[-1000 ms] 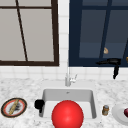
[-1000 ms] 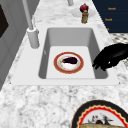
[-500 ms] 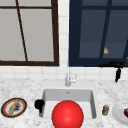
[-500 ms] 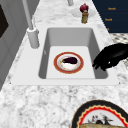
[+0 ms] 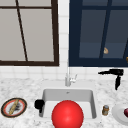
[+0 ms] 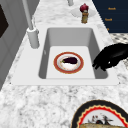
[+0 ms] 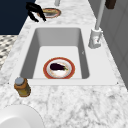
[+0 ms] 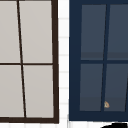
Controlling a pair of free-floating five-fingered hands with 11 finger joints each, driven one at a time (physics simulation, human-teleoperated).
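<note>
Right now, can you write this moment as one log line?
left hand: curled, at sink's front-left rim | right hand: fingers straight, in air | sink: red-rimmed round plate with dark purple eggplant

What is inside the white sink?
In the white sink lies a round red-rimmed plate with a dark purple eggplant on it. The black left hand hangs over the sink's near edge. What is under the plate is covered.

We see a red-rimmed plate [image 6: 68, 62] lying flat mid-frame on the sink floor, a dark eggplant [image 6: 69, 60] resting on it.
</note>
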